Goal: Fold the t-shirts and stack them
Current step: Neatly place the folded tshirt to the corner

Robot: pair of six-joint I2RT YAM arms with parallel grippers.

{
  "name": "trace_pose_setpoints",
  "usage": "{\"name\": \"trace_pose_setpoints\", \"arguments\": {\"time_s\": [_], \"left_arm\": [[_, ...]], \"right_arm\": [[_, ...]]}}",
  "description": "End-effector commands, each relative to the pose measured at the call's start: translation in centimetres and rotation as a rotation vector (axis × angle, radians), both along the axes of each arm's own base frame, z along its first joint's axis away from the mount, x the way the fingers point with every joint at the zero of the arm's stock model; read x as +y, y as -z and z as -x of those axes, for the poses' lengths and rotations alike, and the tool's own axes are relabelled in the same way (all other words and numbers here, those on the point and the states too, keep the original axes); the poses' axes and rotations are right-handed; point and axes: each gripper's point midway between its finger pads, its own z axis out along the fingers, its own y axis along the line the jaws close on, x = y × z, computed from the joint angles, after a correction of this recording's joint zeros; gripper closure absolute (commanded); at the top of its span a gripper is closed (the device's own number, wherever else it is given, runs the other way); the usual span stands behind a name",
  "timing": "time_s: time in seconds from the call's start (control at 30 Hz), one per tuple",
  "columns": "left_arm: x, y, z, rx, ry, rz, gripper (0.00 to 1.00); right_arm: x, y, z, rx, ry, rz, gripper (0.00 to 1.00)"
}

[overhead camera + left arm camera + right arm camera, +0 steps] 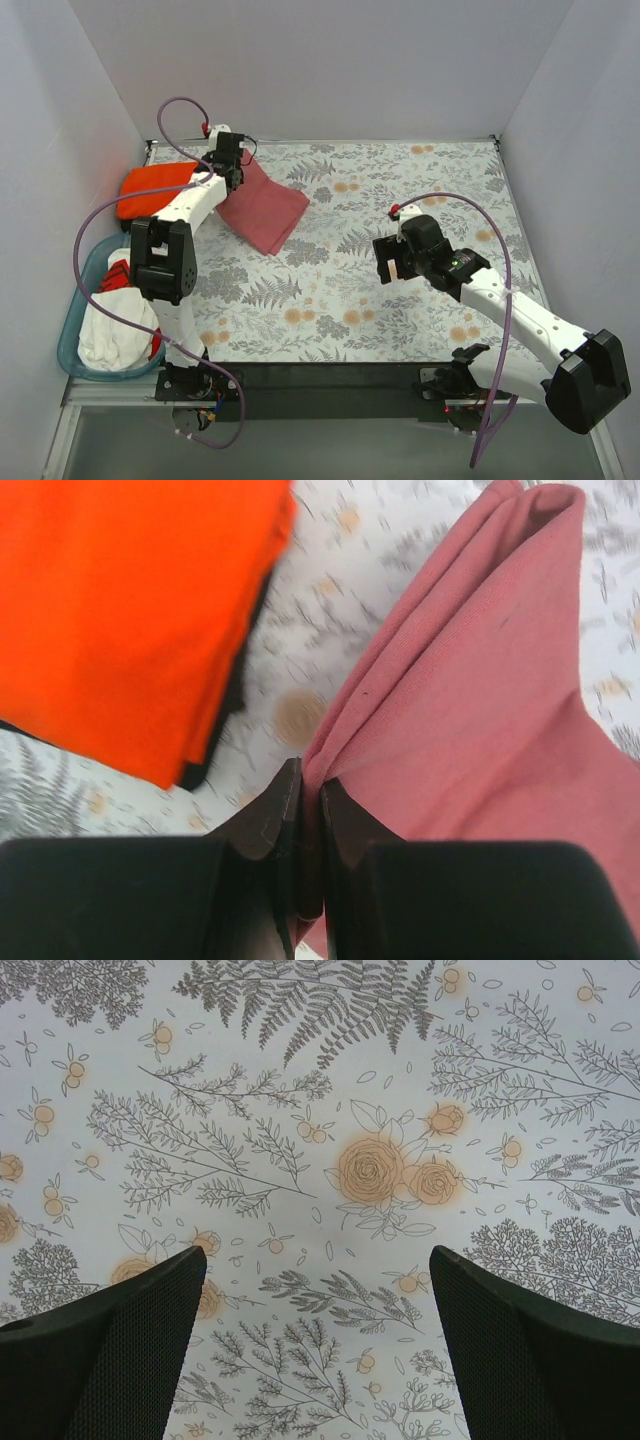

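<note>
I am clamping my left claw (310, 780) on a fold of the rose-red t-shirt (480, 680) at the tablecloth's (420, 200) far-left corner, probably to carry it onto the orange t-shirt (130, 610) lying over a black one (237, 687) at the left edge. My right claw (318, 1256) is hovering apart and empty over bare tablecloth. The bin (70, 325) off the near-left corner is holding white and red cloth (112, 330).

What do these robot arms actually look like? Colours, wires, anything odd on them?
Both the left arm and right arm are white links with chunky black joints. A purple cable loops along each, ending by a small red tab. The left gripper and right gripper have black wedge-shaped fingers.
</note>
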Motion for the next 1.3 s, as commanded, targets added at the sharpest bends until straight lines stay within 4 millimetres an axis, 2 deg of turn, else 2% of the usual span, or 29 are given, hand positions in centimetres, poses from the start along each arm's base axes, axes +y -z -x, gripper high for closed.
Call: {"name": "trace_pose_setpoints", "arguments": {"time_s": [0.0, 0.13, 0.2, 0.33, 0.4, 0.43, 0.47, 0.5, 0.67, 0.7, 0.9, 1.13, 1.27], "left_arm": [[3.7, -5.5, -1.8, -0.086, -0.069, -0.151, 1.00], [6.8, -9.0, -2.7, -0.150, -0.122, -0.177, 1.00], [8.5, -10.5, -3.4, -0.187, -0.145, -0.166, 1.00], [11.1, -12.3, -5.0, -0.241, -0.180, -0.155, 1.00], [12.6, -12.2, -5.5, -0.242, -0.198, -0.159, 1.00], [12.2, -12.9, -6.0, -0.254, -0.181, -0.149, 1.00], [14.1, -13.1, -5.7, -0.255, -0.210, -0.151, 1.00], [15.0, -13.4, -5.7, -0.250, -0.218, -0.153, 1.00], [17.1, -15.2, -4.5, -0.246, -0.240, -0.159, 1.00], [18.2, -15.5, -4.1, -0.252, -0.263, -0.160, 1.00], [22.9, -13.2, -3.0, -0.205, -0.348, -0.166, 1.00], [26.1, -11.4, -2.3, -0.171, -0.414, -0.203, 1.00], [27.7, -9.2, -2.0, -0.132, -0.437, -0.210, 1.00]], "right_arm": [[-0.8, -0.4, -0.2, -0.009, 0.012, 0.032, 0.02], [-0.3, -1.4, -0.5, -0.004, 0.004, 0.007, 0.02], [-0.3, -1.2, -0.4, 0.014, -0.005, 0.022, 0.02], [-0.4, -1.3, -0.9, 0.033, -0.010, 0.056, 0.02], [-0.1, -1.5, -1.4, 0.040, -0.009, 0.060, 0.02], [0.1, -1.6, -1.6, 0.041, -0.012, 0.058, 0.03], [0.2, -1.4, -1.7, 0.054, -0.017, 0.067, 0.03], [0.5, -1.9, -1.9, 0.047, -0.025, 0.056, 0.03], [0.8, -2.2, -2.4, 0.060, -0.039, 0.074, 0.03], [0.9, -2.5, -2.6, 0.054, -0.039, 0.076, 0.03], [1.2, -2.3, -3.1, 0.084, -0.045, 0.096, 0.04], [1.5, -2.0, -3.4, 0.121, -0.050, 0.117, 0.04], [1.9, -2.2, -3.8, 0.132, -0.050, 0.114, 0.05]]}}
